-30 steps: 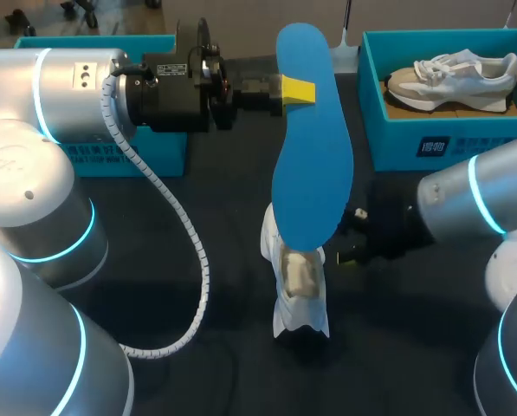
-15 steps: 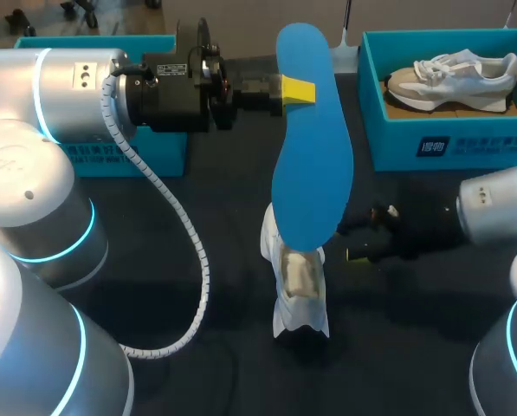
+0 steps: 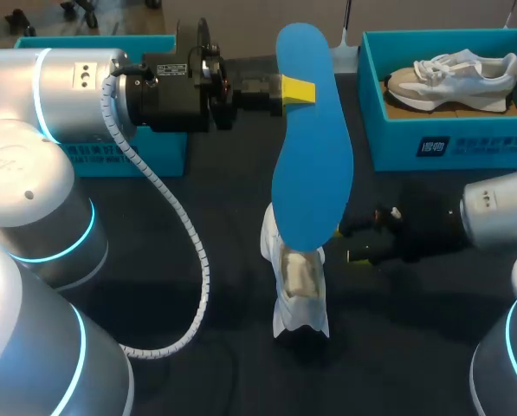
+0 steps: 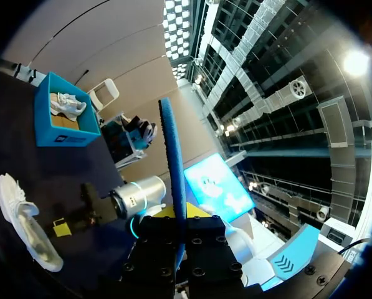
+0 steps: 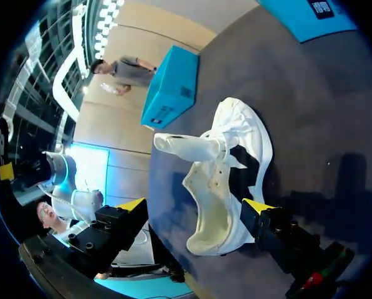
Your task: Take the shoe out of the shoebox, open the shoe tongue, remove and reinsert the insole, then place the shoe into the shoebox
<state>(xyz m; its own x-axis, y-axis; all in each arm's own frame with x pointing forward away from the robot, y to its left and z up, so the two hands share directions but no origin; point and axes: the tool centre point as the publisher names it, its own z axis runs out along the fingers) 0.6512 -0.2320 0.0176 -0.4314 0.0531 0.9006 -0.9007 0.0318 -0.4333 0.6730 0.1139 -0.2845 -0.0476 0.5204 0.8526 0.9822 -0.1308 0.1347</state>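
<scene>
My left gripper point(image 3: 298, 90) is shut on the upper part of a blue insole point(image 3: 313, 152), holding it upright above the table. In the left wrist view the insole point(image 4: 173, 168) stands edge-on between the fingers. Below it a white shoe point(image 3: 297, 290) lies on the dark table, its mouth wide and the tongue pulled out. My right gripper point(image 3: 352, 243) is open just right of the shoe, not touching it. In the right wrist view the shoe point(image 5: 229, 180) lies ahead of that gripper point(image 5: 195, 207), whose fingers are spread wide.
A teal shoebox point(image 3: 397, 139) at the back right holds a second pale shoe point(image 3: 453, 78). Another teal box point(image 3: 128, 156) stands at the back left, mostly behind my left arm. A grey cable point(image 3: 184, 234) loops down from the left wrist.
My right gripper has drawn back to the right, away from the shoe. The left arm, the insole and the shoe have stayed where they were.
</scene>
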